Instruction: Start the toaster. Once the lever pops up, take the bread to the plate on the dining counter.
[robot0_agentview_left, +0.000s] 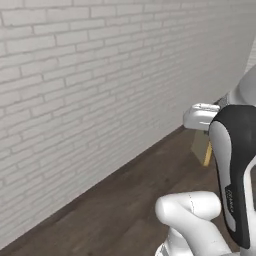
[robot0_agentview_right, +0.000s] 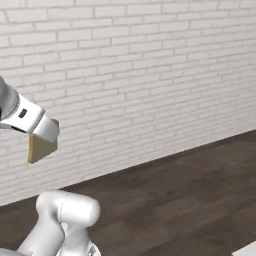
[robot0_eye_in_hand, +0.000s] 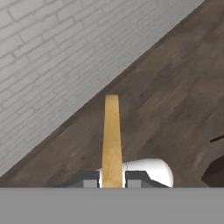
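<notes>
My gripper (robot0_eye_in_hand: 112, 179) is shut on the bread (robot0_eye_in_hand: 111, 135), a thin slice seen edge-on with its golden crust running up between the two fingertips (robot0_eye_in_hand: 89, 179). In the left base view the bread (robot0_agentview_left: 201, 146) hangs under the white hand of the gripper (robot0_agentview_left: 204, 131), held in the air above the floor. From the right base view the pale tan bread (robot0_agentview_right: 41, 148) hangs below the gripper (robot0_agentview_right: 46, 134) at the far left. The toaster, the plate and the dining counter are out of view.
A white brick wall (robot0_agentview_left: 90, 100) stands close ahead, meeting a dark wooden floor (robot0_agentview_right: 175, 200). A small pale corner of something (robot0_agentview_right: 248, 250) shows at the lower right of the right base view. A dark shape (robot0_eye_in_hand: 215, 170) sits at the right edge of the hand view.
</notes>
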